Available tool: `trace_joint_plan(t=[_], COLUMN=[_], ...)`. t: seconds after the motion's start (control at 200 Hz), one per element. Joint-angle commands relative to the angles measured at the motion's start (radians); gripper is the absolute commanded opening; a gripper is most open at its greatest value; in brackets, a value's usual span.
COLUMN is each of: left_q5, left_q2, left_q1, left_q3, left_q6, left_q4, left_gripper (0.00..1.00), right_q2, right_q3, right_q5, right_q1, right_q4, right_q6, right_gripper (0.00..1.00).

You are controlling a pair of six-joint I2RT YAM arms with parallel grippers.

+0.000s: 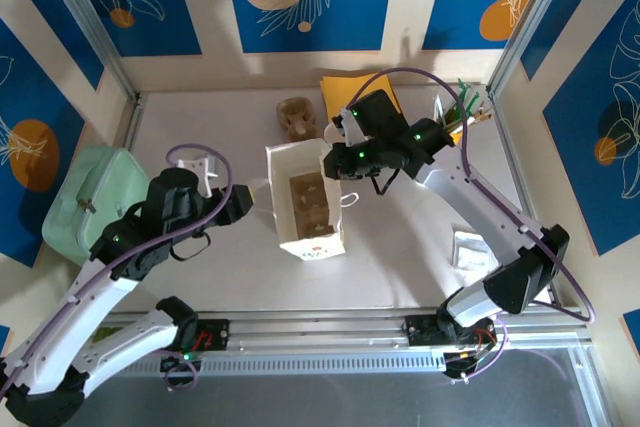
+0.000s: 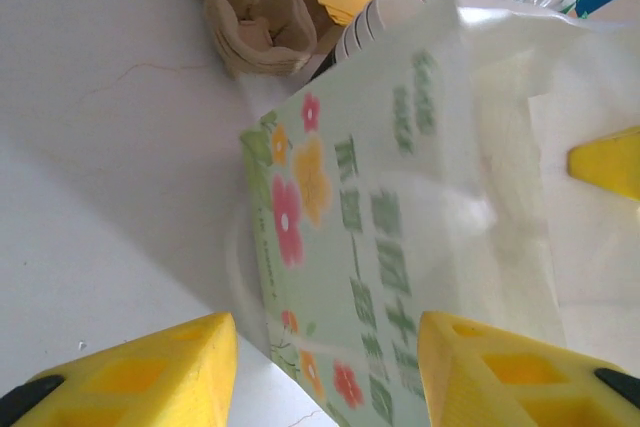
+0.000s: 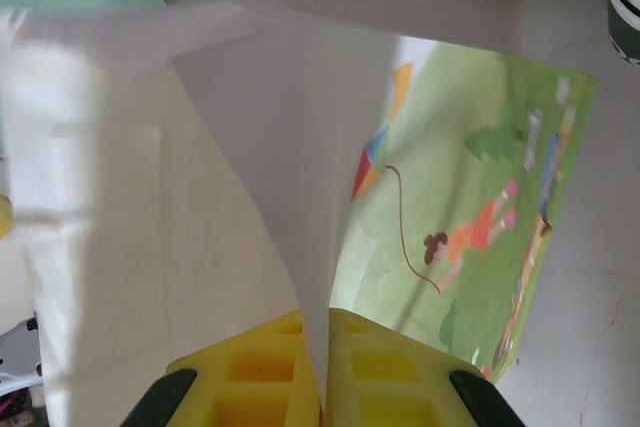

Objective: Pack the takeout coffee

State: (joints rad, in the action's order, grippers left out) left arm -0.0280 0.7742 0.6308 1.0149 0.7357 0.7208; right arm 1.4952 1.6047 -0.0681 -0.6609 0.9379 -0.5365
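**Camera layout**

You are looking down from high behind the table [image 1: 200,127], taking in all of it. Your two wrist cameras are pressing close to the bag [image 1: 305,209] from opposite sides. All three views are sharing that bag.

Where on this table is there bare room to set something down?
Bare: the back-left stretch between the green case and the cardboard holders; the near strip between the bag and the rail; the patch between bag and white packet. Crowded: back right, around the yellow pouch and right arm.
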Motion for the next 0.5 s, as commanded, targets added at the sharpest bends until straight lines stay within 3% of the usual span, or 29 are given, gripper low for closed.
trace_joint_plan(t=[0.0, 0.495], left_q5=[-0.032, -0.063], left_q2=[-0.029, -0.078], left_q1=[0.007, 0.007], left_q3=[-0.012, -0.032], left_q6=[0.015, 0.019], left_q4=[0.020, 0.046], left_gripper=[0.51, 0.53], right_q2=[0.019, 0.138], right_q3=[0.031, 0.122], right_q5=[-0.054, -0.111], right_q1=[0.009, 0.114], right_q4=[0.029, 0.089], right_q6=[-0.019, -0.006], right_gripper=[0.09, 0.13])
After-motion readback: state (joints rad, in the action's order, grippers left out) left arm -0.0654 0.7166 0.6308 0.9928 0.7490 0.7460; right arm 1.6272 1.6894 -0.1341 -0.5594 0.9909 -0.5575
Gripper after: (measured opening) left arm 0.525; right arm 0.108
